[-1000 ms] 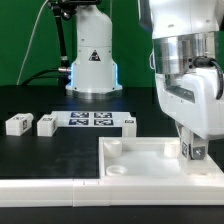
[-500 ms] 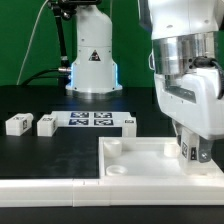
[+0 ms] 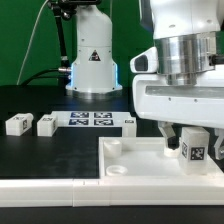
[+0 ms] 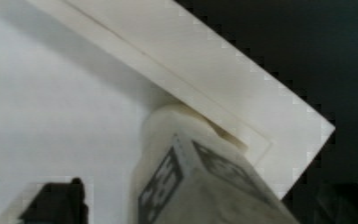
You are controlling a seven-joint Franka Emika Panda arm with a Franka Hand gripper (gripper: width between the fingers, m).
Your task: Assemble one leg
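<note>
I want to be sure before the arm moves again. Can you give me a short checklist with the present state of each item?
1. Hand open: ok.
2. Leg released from the fingers: ok, it stands between them.
3. Leg upright at the tabletop corner: ok.
4. Leg fully seated in its hole: cannot tell.
5. Spare legs lie apart from the hand: ok.

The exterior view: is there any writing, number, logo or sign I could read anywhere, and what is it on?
No readable words or numbers anywhere.
Robot base: a dark triangle sign, too small to read.
Marker board: black-and-white square tags, patterns only.
The leg beneath the open gripper: a similar tag, no text.
</note>
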